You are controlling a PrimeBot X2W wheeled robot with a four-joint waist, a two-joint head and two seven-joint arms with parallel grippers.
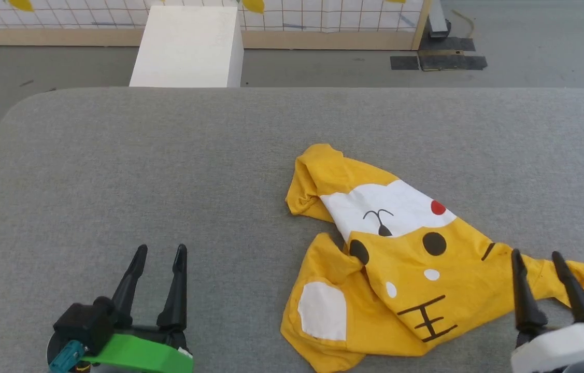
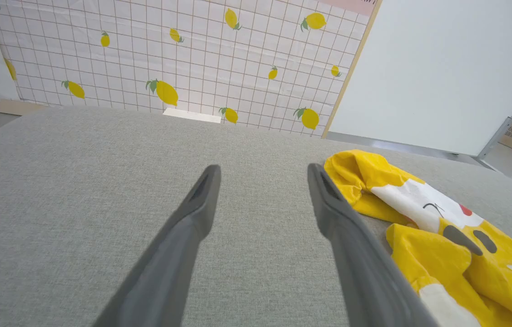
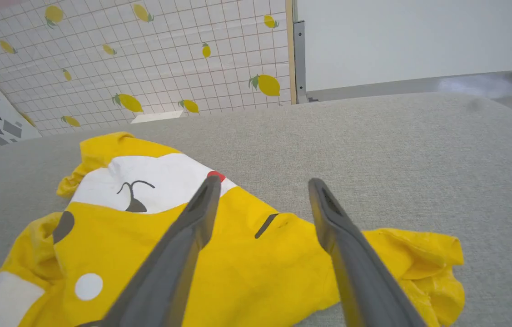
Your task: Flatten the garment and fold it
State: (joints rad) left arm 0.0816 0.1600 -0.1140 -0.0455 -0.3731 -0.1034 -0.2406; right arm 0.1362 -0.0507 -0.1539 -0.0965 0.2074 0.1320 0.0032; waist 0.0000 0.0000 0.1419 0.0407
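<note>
Start with fingers apart and empty on left gripper (image 1: 161, 247) and right gripper (image 1: 536, 254). Find shirt (image 1: 400, 259) crumpled on table (image 1: 167, 171): beneath right fingers, off to the right of left ones. Probably best: pinch the bunched corner beside the right fingertips, bring left across to the near hem, then spread slowly.

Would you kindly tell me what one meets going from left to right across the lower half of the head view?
left gripper → garment → right gripper, its fingers over the garment's right end
</note>
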